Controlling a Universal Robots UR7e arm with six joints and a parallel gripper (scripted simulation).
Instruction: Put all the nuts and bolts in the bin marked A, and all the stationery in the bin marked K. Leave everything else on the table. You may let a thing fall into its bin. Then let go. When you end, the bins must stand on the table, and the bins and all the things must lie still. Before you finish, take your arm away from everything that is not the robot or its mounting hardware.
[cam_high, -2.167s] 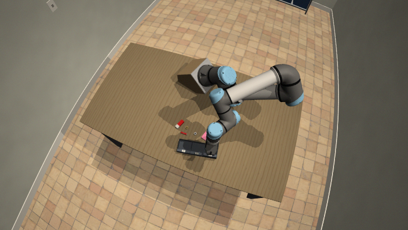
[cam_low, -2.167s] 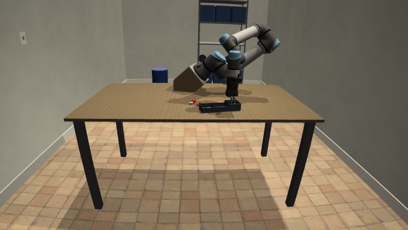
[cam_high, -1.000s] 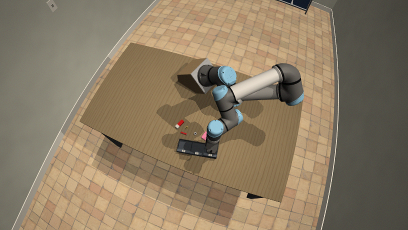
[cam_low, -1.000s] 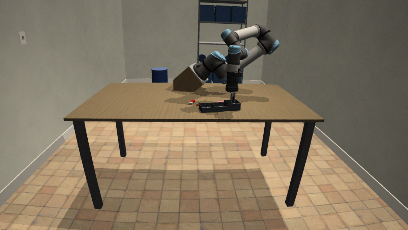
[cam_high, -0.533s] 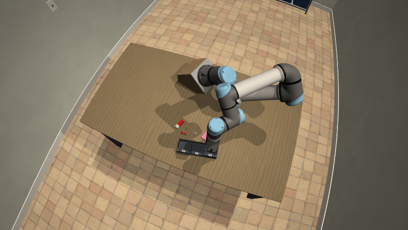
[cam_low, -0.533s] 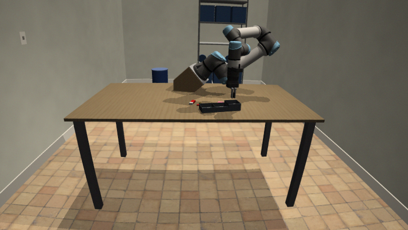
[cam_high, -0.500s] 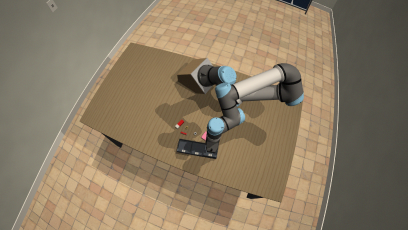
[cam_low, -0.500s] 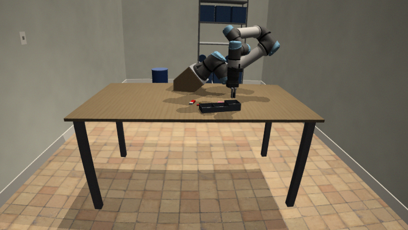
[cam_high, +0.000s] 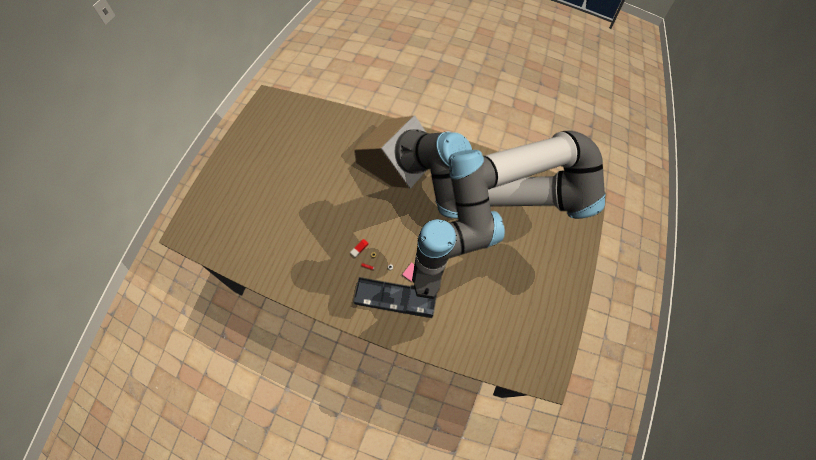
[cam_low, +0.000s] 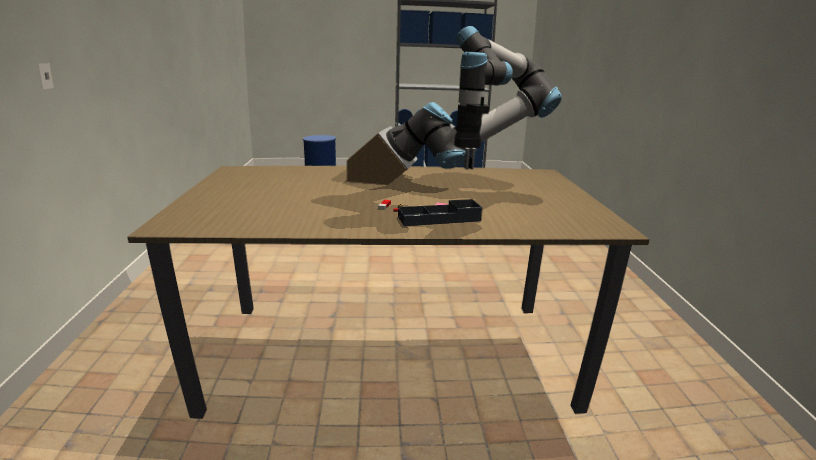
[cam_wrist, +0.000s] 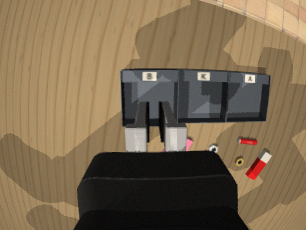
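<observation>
Small nuts and a pink pad lay outside the bins.
My end effector (cam_high: 425, 288) (cam_low: 470, 166) (cam_wrist: 154, 114) hung up high, fingers a little apart, pinching nothing. The shiny silver metal nut (cam_high: 390, 266) (cam_wrist: 213, 148) and the round brass-yellow metal nut (cam_high: 373, 254) (cam_low: 400, 206) (cam_wrist: 239, 162) lay near the black plastic bin marked A (cam_high: 366, 301) (cam_low: 411, 218) (cam_wrist: 250, 79). They looked light, hard and maybe slippery, so best pinched low across their sides. The flat pink pad (cam_high: 409, 272) (cam_low: 441, 204) (cam_wrist: 189, 144), likely stationery, might bend; I would hold its edges gently.
</observation>
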